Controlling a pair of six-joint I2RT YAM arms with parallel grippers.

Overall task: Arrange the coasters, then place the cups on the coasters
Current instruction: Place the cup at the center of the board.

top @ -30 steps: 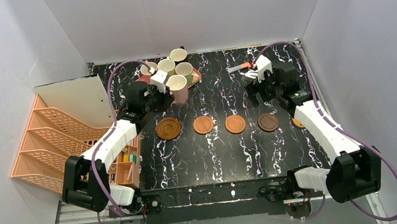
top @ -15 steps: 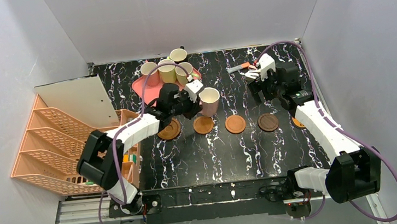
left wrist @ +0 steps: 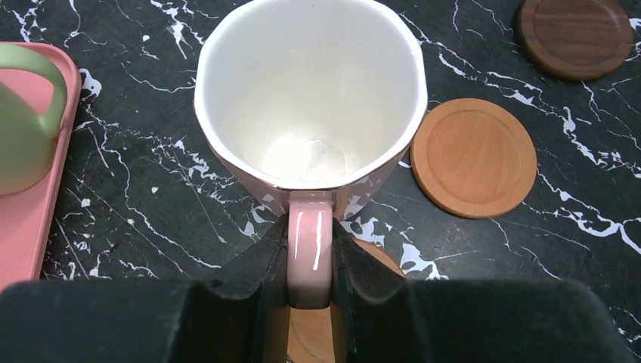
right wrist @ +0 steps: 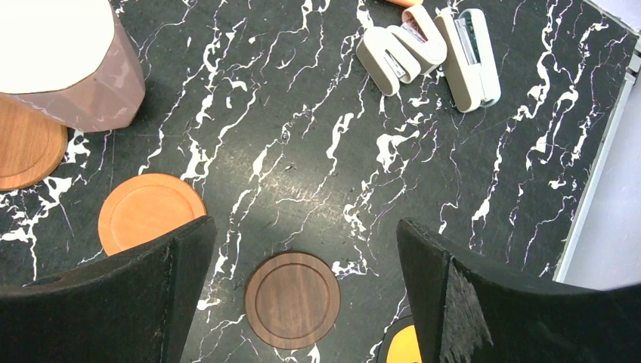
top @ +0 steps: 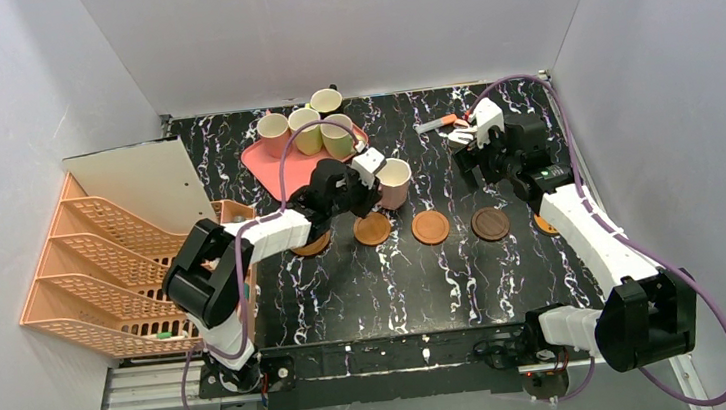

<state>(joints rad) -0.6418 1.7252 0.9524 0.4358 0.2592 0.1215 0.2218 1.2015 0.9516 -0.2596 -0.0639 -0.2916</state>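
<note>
Across the marbled table [top: 347, 287], the outstretched left gripper [left wrist: 310, 253] is clamped on the handle of the pink mug [left wrist: 310, 91]; the right gripper [right wrist: 305, 234] is spread wide.

Black marbled worktop [top: 347, 287] carries: pink tray [top: 273, 166] far left, coasters [top: 430, 227] in a row across the middle, staplers [right wrist: 466, 60] far right.

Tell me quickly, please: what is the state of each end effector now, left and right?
The left end effector: closed on the pink cup, at its handle.
The right end effector: open, holding nothing.
</note>
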